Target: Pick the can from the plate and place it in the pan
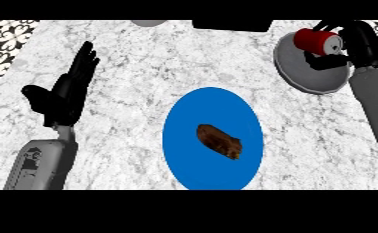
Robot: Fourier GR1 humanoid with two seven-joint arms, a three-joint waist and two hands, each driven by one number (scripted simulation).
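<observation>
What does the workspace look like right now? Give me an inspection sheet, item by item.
Surface: white-grey marble counter, no spills seen.
Job's things: red can on its side over the grey pan at the far right; whether it touches the pan cannot be told. The blue plate in the middle no longer holds it.
Clutter: brown lump lying on the plate.
Hands: right hand curled round the can; left hand open, resting at the left with fingers up.
Cables: nothing seen.
Surroundings: patterned tile at the far left; dark block and grey rounded thing cut off at the far edge.
</observation>
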